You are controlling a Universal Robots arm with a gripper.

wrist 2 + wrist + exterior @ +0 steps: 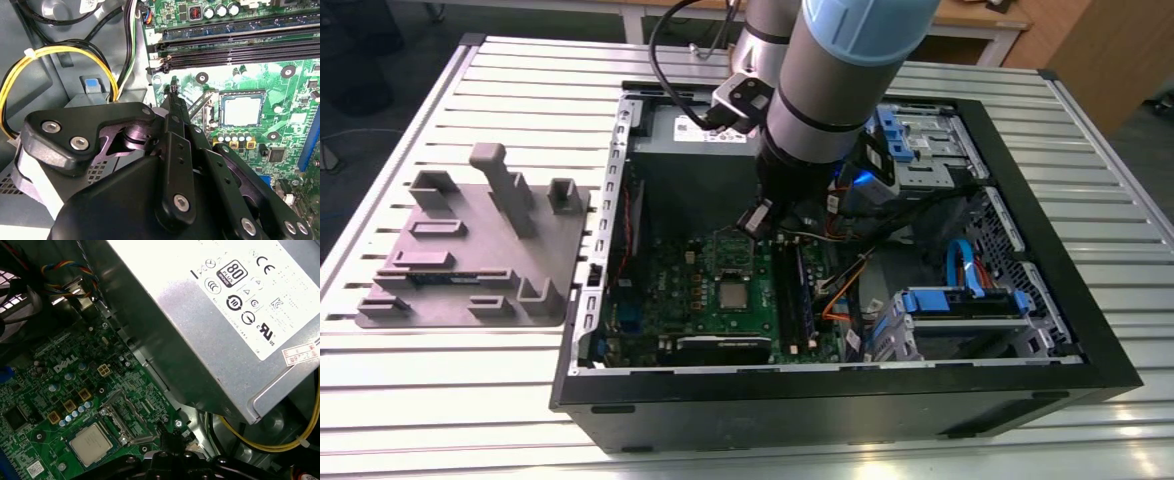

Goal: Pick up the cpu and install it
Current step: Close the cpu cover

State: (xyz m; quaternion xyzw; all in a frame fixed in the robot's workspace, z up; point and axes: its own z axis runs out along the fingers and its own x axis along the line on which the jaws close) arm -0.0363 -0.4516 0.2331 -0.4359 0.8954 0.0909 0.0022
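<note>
The cpu (736,296) is a small silver square lying flat in its socket on the green motherboard (680,300), inside the open computer case (587,390). Both wrist views show the cpu (242,110) (91,444) in that socket, with a metal socket frame beside it. My gripper (761,220) hangs over the board, a short way from the socket toward the power supply. Its black fingers (173,125) meet in a thin tip with nothing between them, so the gripper (172,92) is shut. The gripper (175,435) tip is apart from the cpu.
A big grey power supply (225,315) with a white label stands close beside the gripper. Yellow cables (15,80) loop near it. Black memory slots (240,40) run along the socket. Blue drive brackets (961,300) fill the case's other half. A grey fixture plate (467,250) lies on the slatted table.
</note>
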